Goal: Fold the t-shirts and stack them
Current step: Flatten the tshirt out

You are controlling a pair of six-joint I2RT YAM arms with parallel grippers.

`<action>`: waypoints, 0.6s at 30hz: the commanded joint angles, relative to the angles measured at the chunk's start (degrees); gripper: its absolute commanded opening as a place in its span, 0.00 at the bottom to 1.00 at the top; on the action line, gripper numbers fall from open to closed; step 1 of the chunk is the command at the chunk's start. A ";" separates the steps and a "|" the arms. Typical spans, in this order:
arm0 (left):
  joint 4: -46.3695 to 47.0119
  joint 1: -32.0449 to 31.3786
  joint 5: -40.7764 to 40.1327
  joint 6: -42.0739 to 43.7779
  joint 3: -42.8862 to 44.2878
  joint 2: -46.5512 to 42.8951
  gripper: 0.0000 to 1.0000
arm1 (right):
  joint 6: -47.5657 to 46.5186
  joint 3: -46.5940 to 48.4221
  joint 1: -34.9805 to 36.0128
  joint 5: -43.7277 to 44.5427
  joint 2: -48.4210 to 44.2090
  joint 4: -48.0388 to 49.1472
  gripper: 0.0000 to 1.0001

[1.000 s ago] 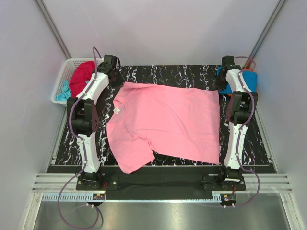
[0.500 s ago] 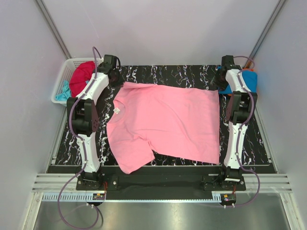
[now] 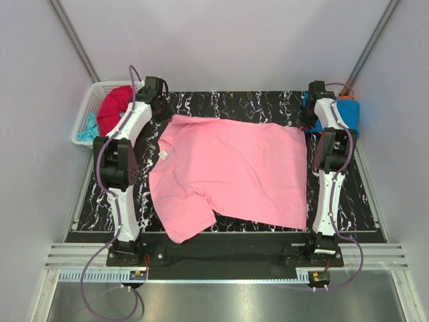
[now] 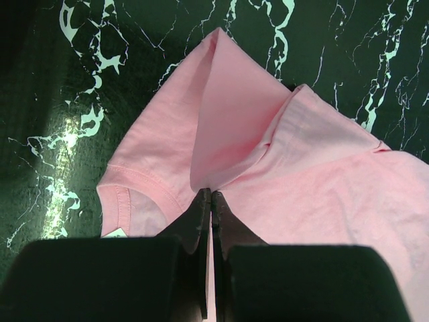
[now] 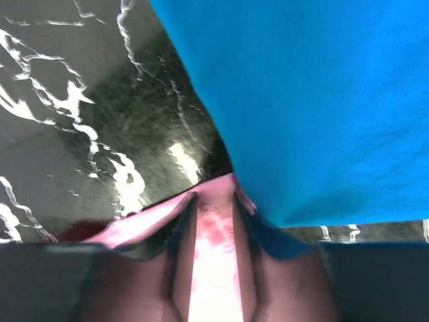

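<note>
- Pink t-shirt [image 3: 234, 168]: lies spread flat on the black marbled table [image 3: 234, 100], covering most of its centre.
- Orientation, top view: long axis runs left-right, slightly tilted. Collar [image 3: 163, 154] points to the left arm's side; hem edge faces the right arm's side. One sleeve extends toward the near edge, approx. mid-left.
- Left gripper [image 4: 210, 196]: at the far-left corner of the shirt. Fingers pressed together, pinching a raised fold of pink cloth near the shoulder. Wrist view shows the collar w/ a white label just beside the fingers.
- Right gripper [image 5: 213, 201]: at the far-right corner of the shirt. Fingers are closing on a strip of pink cloth between them; the strip is not yet clamped.
- Blue t-shirt [image 3: 348, 113]: lies at the far-right table corner, just beside the right gripper. In the right wrist view it fills the upper-right area and reaches the fingertips.
- Orange t-shirt [image 3: 347, 98]: only a sliver shows at the far edge of the blue one; stacking order cannot be told.
- White lattice basket [image 3: 86, 107]: sits off the table's far-left corner, beside the left arm.
- Basket contents: crimson red t-shirt [image 3: 114, 107], bunched, filling the side nearer the table; pale aqua t-shirt [image 3: 87, 129], crumpled, in the near outer corner. Both unfolded.
</note>
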 commanded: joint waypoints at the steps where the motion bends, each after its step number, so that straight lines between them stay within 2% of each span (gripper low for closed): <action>1: 0.53 0.06 -1.18 0.77 -0.79 -3.62 0.00 | 0.55 -0.21 -0.35 2.10 0.53 -2.73 0.14; 3: 0.45 0.06 -1.36 0.68 -0.79 -3.62 0.00 | 0.46 -0.48 -0.26 2.01 0.18 -2.81 0.01; 4: 0.45 0.06 -1.45 0.77 -0.97 -3.71 0.00 | 0.38 -0.56 -0.26 2.01 0.09 -2.64 0.00; 10: 0.36 0.14 -3.73 0.59 -1.50 -5.72 0.00 | -0.50 -0.65 -0.26 1.75 -1.75 -2.64 0.00; 18: 0.36 0.41 -3.65 1.56 -0.62 -10.30 0.00 | -1.73 -3.20 -0.26 2.19 -10.54 -2.11 0.00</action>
